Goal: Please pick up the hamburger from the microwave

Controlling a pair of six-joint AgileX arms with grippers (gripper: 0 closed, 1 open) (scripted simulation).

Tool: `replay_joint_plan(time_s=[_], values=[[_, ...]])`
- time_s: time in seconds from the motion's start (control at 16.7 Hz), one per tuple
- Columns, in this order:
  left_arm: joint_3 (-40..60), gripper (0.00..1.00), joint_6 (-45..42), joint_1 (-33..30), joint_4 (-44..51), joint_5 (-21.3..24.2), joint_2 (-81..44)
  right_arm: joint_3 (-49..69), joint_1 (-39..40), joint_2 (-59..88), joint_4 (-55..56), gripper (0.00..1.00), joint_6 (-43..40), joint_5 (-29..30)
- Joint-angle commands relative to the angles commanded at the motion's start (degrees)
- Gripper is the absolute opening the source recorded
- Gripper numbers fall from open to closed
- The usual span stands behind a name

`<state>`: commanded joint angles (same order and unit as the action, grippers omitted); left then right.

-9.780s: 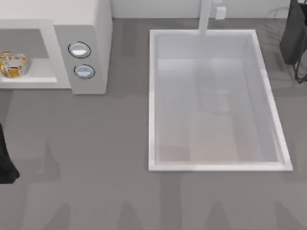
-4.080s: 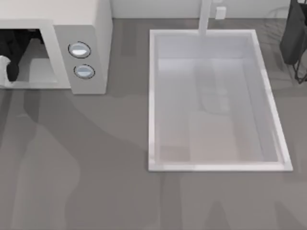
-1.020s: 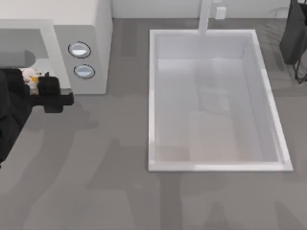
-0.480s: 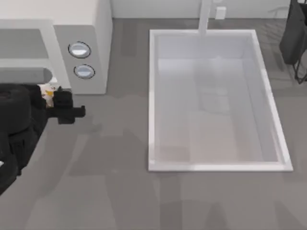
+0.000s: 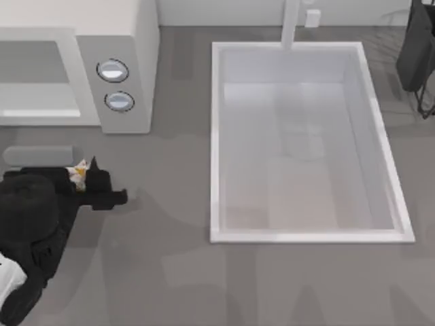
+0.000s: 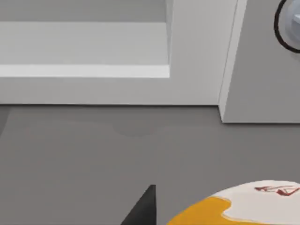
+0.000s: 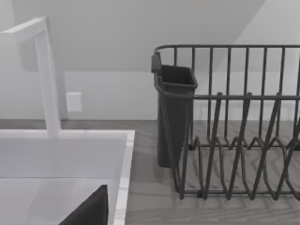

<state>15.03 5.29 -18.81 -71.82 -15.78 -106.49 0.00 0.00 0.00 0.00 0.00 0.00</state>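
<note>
Now the left gripper (image 5: 87, 178) is hanging over the grey table in front of the white boxy microwave (image 5: 129, 41), its black fingers clamped on the small round hamburger in its yellow-orange and white wrapper (image 5: 78, 173), carrying it clear of the table so nothing drags. In the left wrist view the hamburger (image 6: 248, 206) is sitting close under the camera, with the empty cavity beyond. A second ago the hamburger was at the cavity mouth; it is now well outside. The right gripper (image 7: 89, 211) is idling by the sink; I cannot tell its state.
</note>
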Motion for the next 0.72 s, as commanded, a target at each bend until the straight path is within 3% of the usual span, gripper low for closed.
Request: replay_joint_plan(time_s=[0.18,0.48,0.72], values=[[-1.87,0.00,-0.07,0.13,-5.46,0.24,-4.41,0.00,0.00,0.00,0.00,1.00,0.00,0.00],[-2.14,0.00,-0.08,0.15,-6.16,0.28,-5.00,0.00,0.00,0.00,0.00,1.00,0.00,0.00],[-2.14,0.30,-0.08,0.15,-6.16,0.28,-5.00,0.00,0.00,0.00,0.00,1.00,0.00,0.00]])
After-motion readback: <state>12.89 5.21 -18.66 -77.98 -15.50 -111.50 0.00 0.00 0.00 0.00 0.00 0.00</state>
